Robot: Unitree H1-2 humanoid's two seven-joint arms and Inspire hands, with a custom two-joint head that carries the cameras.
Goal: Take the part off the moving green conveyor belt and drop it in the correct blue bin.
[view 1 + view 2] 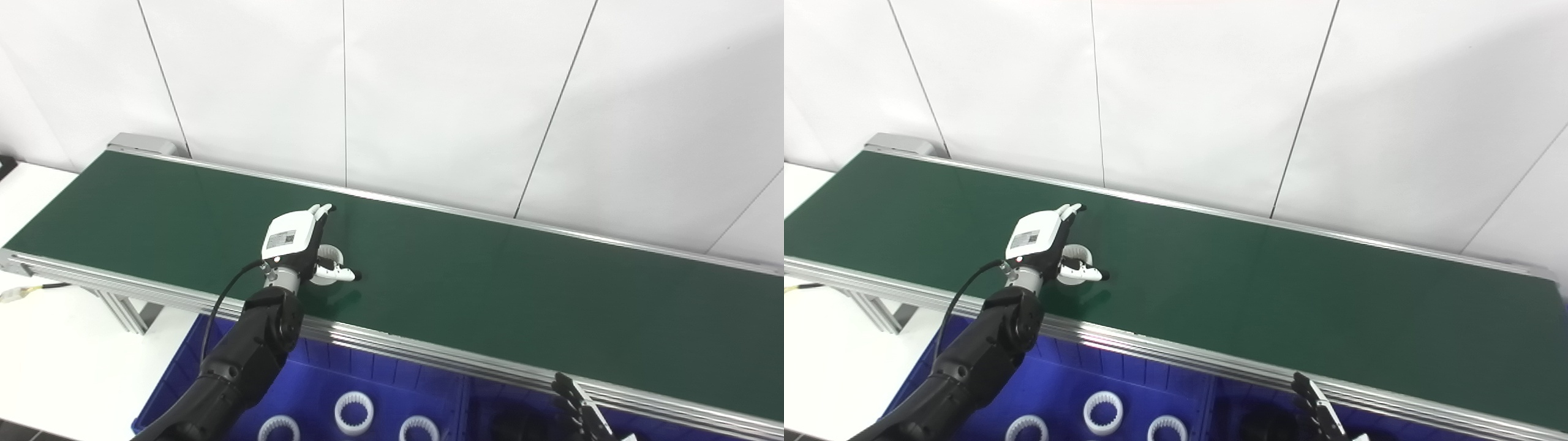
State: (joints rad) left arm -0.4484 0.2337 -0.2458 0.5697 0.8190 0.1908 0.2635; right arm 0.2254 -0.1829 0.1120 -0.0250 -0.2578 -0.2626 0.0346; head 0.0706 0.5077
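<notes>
I have my left hand (293,244) over the green conveyor belt (490,288), fingers (323,211) and thumb cupped around the white ring part (327,251) but seemingly not yet clamped, to trap it as it travels. My right hand (579,410) waits low, fingers spread, empty.

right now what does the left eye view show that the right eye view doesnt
Only the left eye view shows a pale plug on its cable at the far left edge. Only the right eye view shows the belt's right end. Both show the left hand over the green conveyor belt at a white ring part, the right hand low at the bottom edge, and three white rings in the blue bin.
</notes>
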